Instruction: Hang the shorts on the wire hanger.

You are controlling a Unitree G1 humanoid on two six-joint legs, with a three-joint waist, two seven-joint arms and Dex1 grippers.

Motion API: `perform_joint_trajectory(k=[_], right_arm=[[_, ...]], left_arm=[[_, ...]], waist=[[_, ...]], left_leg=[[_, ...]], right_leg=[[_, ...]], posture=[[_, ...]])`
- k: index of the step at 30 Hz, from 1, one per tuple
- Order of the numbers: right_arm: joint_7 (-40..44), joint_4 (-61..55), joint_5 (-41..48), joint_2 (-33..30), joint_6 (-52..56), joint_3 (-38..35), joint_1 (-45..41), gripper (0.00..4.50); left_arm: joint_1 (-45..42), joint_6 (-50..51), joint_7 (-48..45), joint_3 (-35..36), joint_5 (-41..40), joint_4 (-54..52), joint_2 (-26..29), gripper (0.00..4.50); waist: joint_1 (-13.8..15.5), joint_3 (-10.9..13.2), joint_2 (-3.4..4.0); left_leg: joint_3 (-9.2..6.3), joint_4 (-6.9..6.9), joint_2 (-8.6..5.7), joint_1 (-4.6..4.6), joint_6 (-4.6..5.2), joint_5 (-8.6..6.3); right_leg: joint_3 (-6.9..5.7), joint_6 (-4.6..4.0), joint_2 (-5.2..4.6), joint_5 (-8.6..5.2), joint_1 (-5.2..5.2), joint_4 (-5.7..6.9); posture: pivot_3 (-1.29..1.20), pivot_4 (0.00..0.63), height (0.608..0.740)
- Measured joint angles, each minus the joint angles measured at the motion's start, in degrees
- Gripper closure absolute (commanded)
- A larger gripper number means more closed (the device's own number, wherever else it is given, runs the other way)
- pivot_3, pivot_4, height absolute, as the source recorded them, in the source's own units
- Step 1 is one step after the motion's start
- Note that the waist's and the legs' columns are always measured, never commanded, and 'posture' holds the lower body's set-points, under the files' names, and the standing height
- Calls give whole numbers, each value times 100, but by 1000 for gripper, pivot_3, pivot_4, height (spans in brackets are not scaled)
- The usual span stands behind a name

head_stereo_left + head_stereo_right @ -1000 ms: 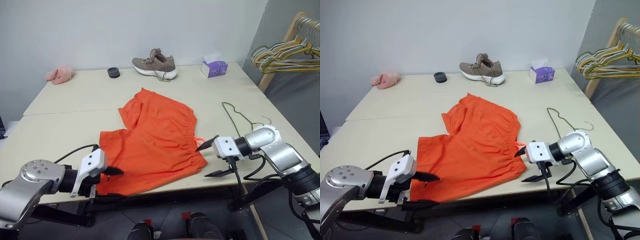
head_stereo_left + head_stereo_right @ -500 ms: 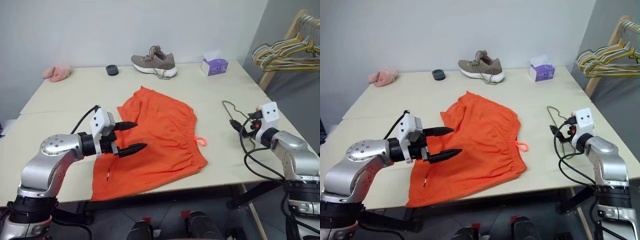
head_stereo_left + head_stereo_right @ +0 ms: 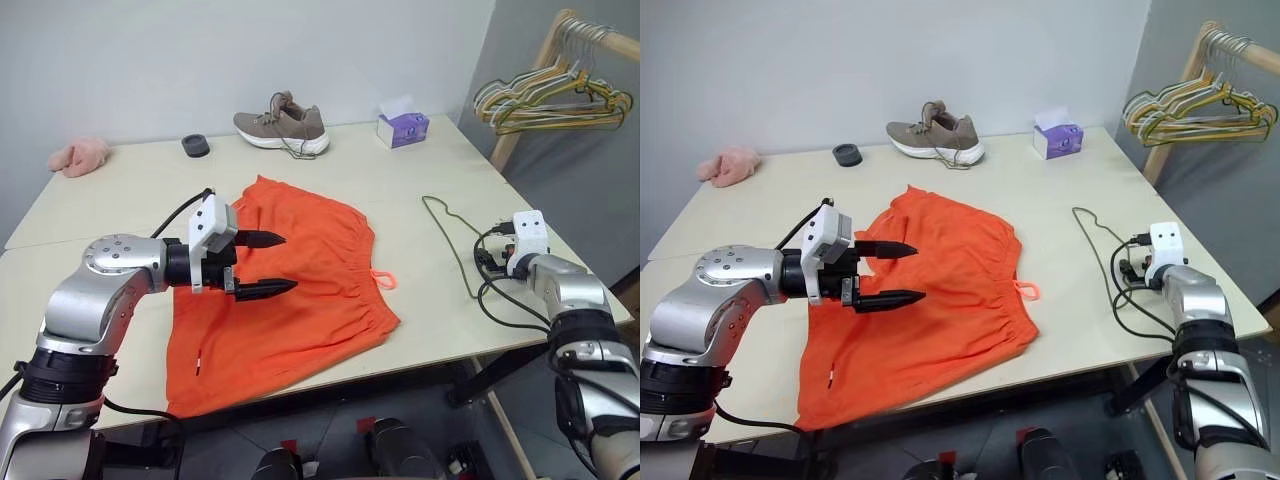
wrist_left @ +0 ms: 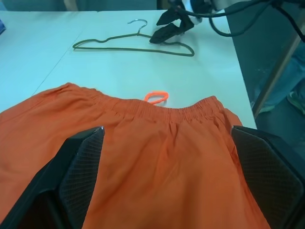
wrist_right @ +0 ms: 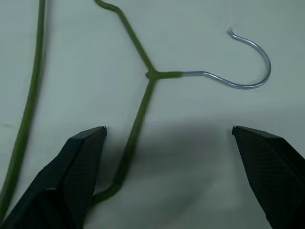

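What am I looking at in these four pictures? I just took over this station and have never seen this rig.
It is a two-armed humanoid robot at a pale table. Two pictures come from cameras in its head, looking down over both arms. The other two come from cameras on the wrists, looking out between each arm's two black fingers.

The left gripper hovers open over the orange shorts, which lie flat, with their drawstring loop toward the wire hanger. The right gripper is open just above the hanger, near its hooked end, and the hanger lies flat on the table. Nothing is held.

At the far edge sit a shoe, a purple tissue box, a small black ring and a pink cloth. A bunch of hangers hangs on a wooden rack at the right.
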Motion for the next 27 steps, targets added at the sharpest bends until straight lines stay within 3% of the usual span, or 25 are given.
perform_joint_trajectory(k=[2,5,10,16,23,27], right_arm=[[172,497,-60,-26,-73,81,-298,0],[550,1040,-182,-82,-133,259,-623,568],[1088,1580,-418,-67,-216,610,-938,2356],[782,1966,-421,175,-349,569,-1053,4426],[633,2131,-430,219,-499,514,-1133,4476],[910,1848,-889,191,-1479,1031,-1036,4476]], left_arm=[[-3,0,-2,0,2,-21,5,5],[-3,0,-14,0,3,-43,17,0],[-2,-5,-22,0,28,-61,44,0],[47,-41,38,16,91,-102,44,0],[109,-165,189,78,180,-70,42,0],[15,-413,754,207,520,641,-100,0]], waist=[[-24,0,0],[-55,-3,-4],[-94,-28,-37],[-81,-86,-121],[-40,-91,-126],[-71,-63,-81]], left_leg=[[-1,1,1,2,0,0],[-2,3,1,6,0,0],[-10,4,10,14,0,0],[-16,19,17,26,-1,0],[-17,46,15,22,0,0],[-13,54,11,3,0,0]], right_leg=[[0,0,2,0,3,0],[-1,2,3,1,8,0],[-6,2,13,1,15,1],[-9,-5,19,6,37,-1],[-6,-23,19,6,41,-1],[1,17,19,29,20,4]], posture=[[-189,56,740],[-184,56,740],[-178,55,740],[-174,53,740],[-174,42,740],[-175,40,740]])
